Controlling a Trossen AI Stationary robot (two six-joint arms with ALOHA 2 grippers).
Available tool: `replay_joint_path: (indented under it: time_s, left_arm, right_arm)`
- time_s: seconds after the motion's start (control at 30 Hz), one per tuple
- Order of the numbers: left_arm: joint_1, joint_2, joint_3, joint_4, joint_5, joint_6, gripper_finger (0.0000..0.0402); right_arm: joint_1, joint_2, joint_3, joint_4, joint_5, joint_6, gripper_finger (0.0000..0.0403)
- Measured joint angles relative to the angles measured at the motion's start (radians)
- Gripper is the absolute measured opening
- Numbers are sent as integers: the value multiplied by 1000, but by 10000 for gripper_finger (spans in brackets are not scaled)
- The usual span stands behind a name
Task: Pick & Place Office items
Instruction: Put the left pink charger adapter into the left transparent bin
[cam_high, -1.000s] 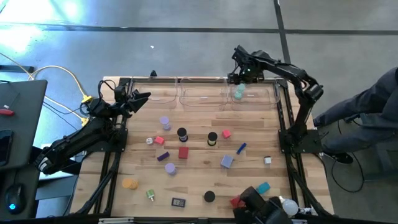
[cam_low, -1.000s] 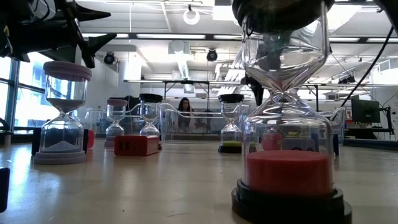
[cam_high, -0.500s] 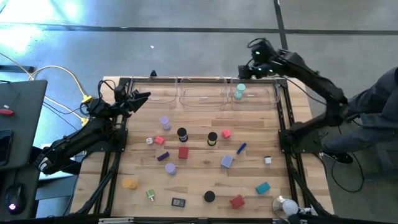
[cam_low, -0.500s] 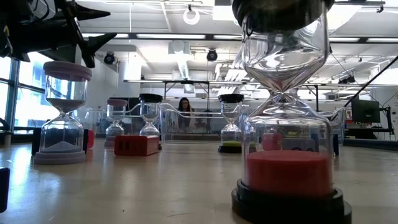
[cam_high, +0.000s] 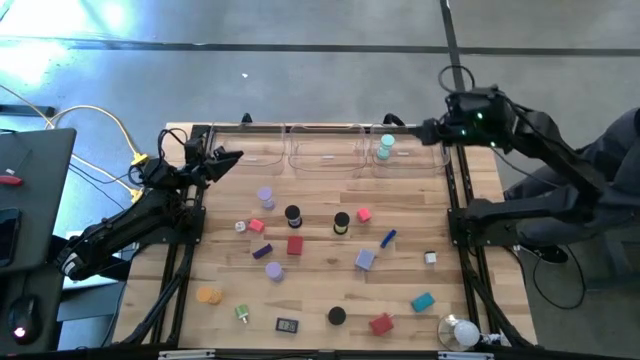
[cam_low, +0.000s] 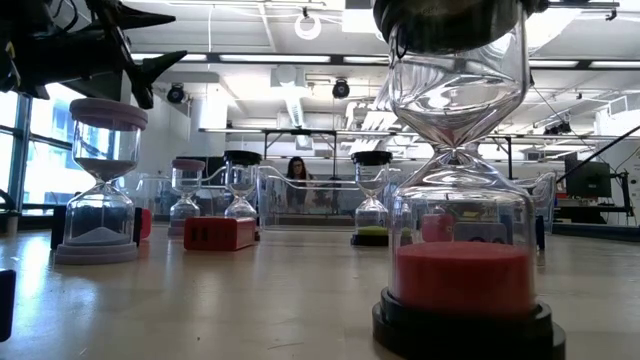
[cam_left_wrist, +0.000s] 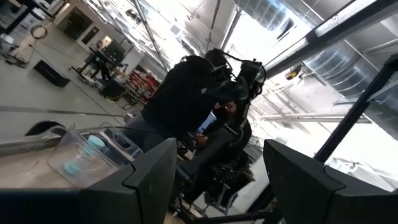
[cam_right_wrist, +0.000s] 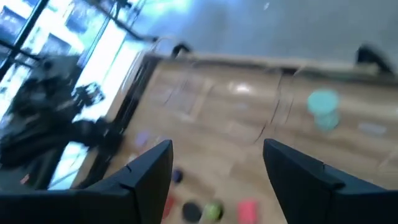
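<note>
High view: teal timer (cam_high: 386, 147) inside clear tray (cam_high: 425, 160), others scattered.

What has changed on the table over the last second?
The right gripper has drawn back from over the right-hand clear tray toward the table's right edge, with its fingers apart and empty. The teal sand timer stays standing in that tray. The left gripper has not moved, and the pieces on the table lie as before.
</note>
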Motion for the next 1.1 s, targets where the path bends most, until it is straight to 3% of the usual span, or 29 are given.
replay_joint_path:
  time_s: [0.27, 0.57, 0.7, 0.9, 1.03, 1.1]
  left_arm:
    - [-33, 0, 0, 2, 89, -52, 234]
    - [-199, 0, 71, 21, 69, 18, 234]
    - [-290, 0, 170, -29, 36, 156, 234]
    - [-385, 9, 315, -315, -86, 375, 234]
    - [-434, 46, 357, -440, -159, 391, 234]
    - [-467, 62, 359, -461, -156, 341, 234]
  right_arm:
    - [330, 2, -25, -88, 54, 248, 239]
    - [632, 27, -159, -80, 197, 521, 239]
    - [697, 41, -223, -79, 173, 595, 239]
    - [721, 48, -273, -76, 166, 550, 239]
    - [721, 48, -289, -82, 168, 502, 239]
    - [721, 48, -290, -79, 232, 450, 239]
